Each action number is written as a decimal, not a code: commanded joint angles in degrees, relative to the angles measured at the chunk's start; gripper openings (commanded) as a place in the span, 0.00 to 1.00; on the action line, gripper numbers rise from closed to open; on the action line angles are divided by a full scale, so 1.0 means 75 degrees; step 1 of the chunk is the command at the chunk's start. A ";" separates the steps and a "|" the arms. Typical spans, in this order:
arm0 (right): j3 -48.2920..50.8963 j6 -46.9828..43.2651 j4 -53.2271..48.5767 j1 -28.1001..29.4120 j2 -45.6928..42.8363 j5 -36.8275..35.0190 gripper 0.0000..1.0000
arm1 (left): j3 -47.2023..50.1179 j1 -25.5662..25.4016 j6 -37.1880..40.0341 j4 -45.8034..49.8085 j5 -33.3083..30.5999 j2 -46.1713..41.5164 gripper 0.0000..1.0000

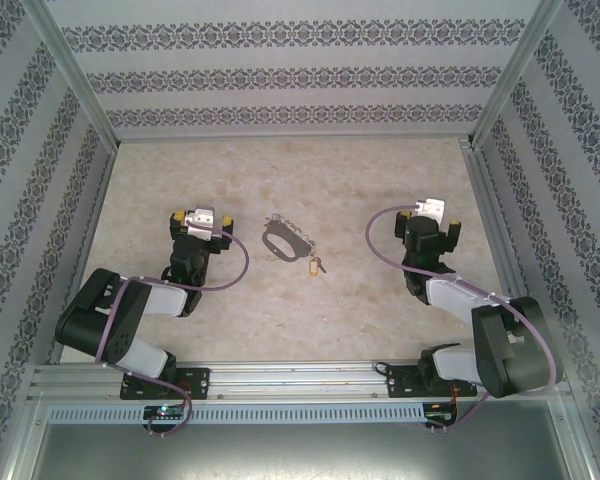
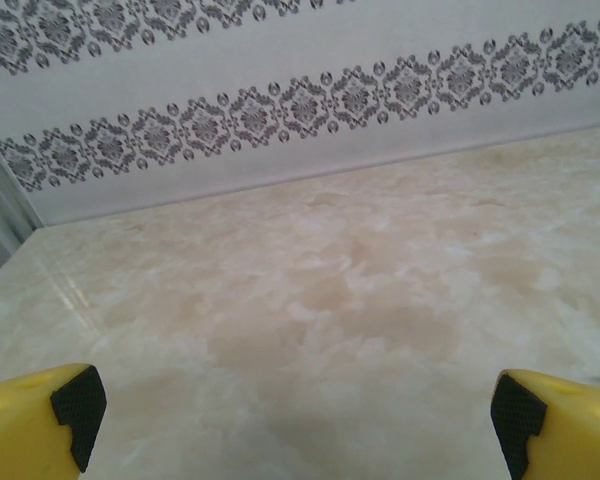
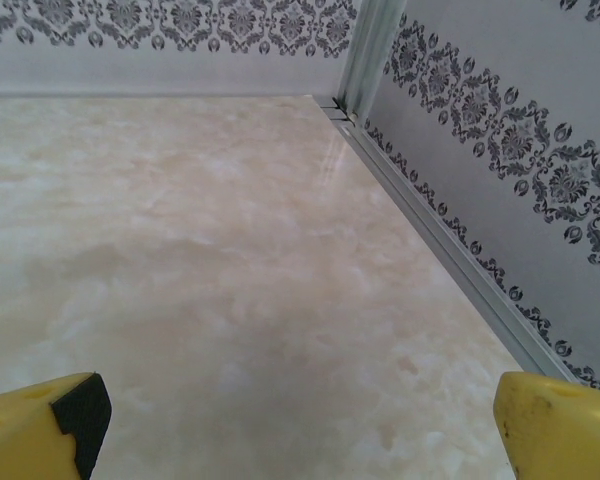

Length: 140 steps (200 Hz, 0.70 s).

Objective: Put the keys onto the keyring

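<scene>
Now, with left gripper (image 1: pixel 202 214) and right gripper (image 1: pixel 438 212) both wide and empty, we should steady the keyring (image 1: pixel 283 240) lying on the bench (image 1: pixel 360 310) between them, then pinch the tiny key (image 1: pixel 316 265) just beside it.

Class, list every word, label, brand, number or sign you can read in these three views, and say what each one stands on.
No text can be read.
The wall bands carry an ornamental pattern, not letters.
The keyring and the key are too small in the top view to show whether they carry any marking.
</scene>
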<state>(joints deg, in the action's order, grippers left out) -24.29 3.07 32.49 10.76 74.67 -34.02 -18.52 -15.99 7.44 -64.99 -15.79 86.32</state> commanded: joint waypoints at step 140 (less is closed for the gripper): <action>0.0498 -0.0481 0.2574 -0.0334 0.1076 0.1677 0.98 | 0.0339 0.0653 0.0014 0.1052 -0.0302 -0.0988 1.00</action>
<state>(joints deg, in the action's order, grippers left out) -21.23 0.16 49.15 9.85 82.46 -27.22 -17.30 -13.28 9.28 -56.51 -19.70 74.89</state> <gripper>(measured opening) 0.976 0.998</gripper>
